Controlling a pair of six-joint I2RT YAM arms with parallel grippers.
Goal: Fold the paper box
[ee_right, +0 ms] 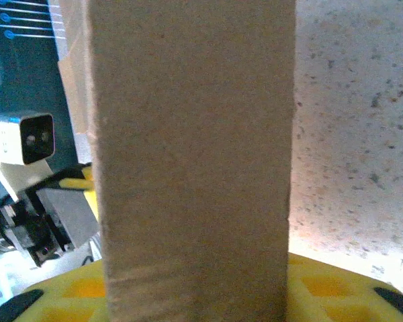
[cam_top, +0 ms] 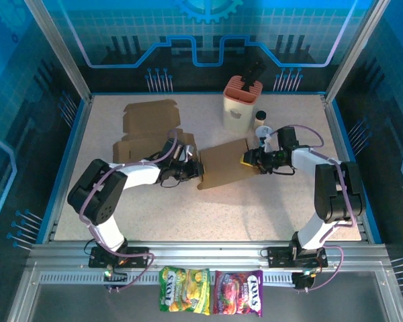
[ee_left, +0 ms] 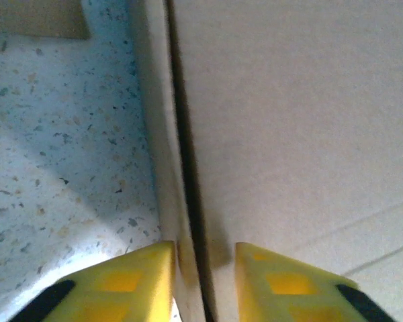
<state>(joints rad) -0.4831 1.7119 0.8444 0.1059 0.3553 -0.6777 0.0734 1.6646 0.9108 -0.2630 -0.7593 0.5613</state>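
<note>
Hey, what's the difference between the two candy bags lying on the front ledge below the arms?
Colour: the left bag is yellow and green, while the right bag is purple and red.
Place: the left bag lies nearer the left arm's base, the right bag nearer the right arm's base.
Shared: both carry the FOX'S name, look about the same size, and lie flat, side by side, on the front ledge.
</note>
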